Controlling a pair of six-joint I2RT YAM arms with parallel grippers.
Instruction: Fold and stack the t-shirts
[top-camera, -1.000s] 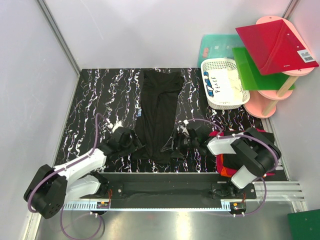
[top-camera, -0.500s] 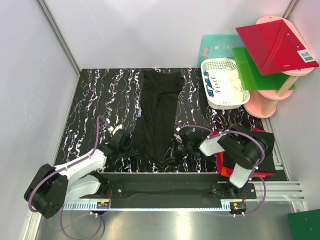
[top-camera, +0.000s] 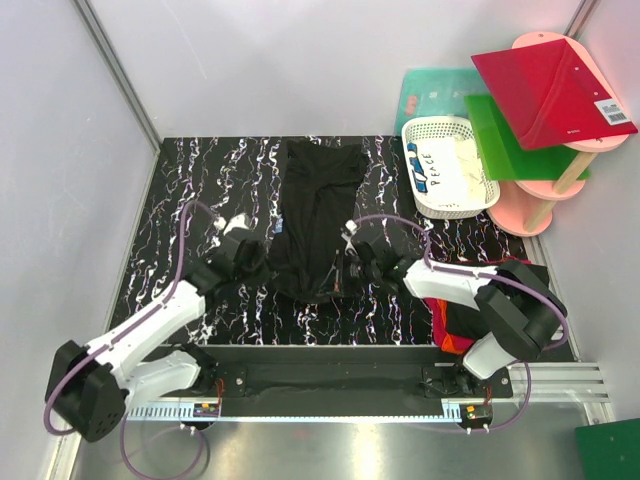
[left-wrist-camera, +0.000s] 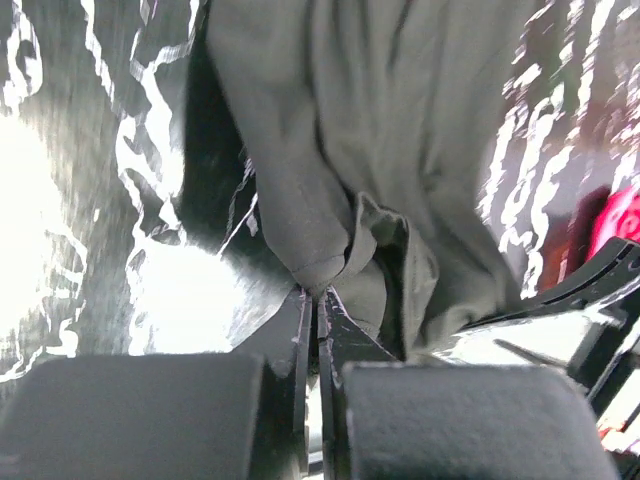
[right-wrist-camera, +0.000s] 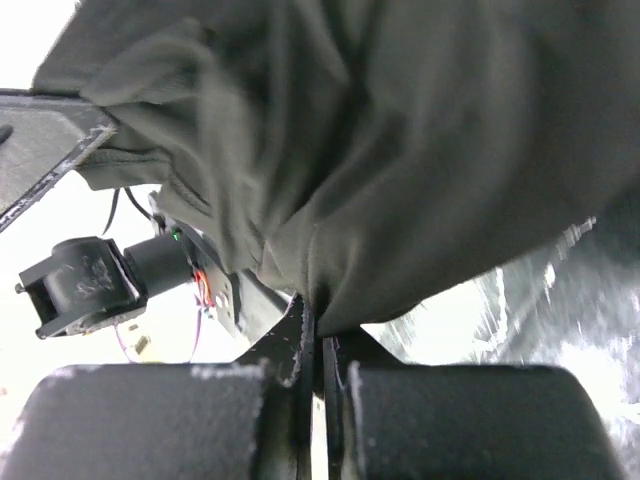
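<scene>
Marbled black surface (top-camera: 200, 180) is newly bared on the near side of left hand (top-camera: 260, 269) and right hand (top-camera: 347, 271), both clamped on the black cloth t-shirt's (top-camera: 318, 190) hem, mid-fold.

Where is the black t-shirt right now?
Top view: the black t-shirt lies mid-table, left of the white basket, its near end gripped by the left hand and right hand.

This looks like a robot lab. The left arm (top-camera: 150, 325) and the right arm (top-camera: 452, 282), both white, are bolted to a metal rail (top-camera: 330, 409) at the bottom of the frame. A purple cable (top-camera: 181, 262) loops off one. Plain grey walls (top-camera: 60, 150) box in the black marbled counter (top-camera: 200, 180).
</scene>
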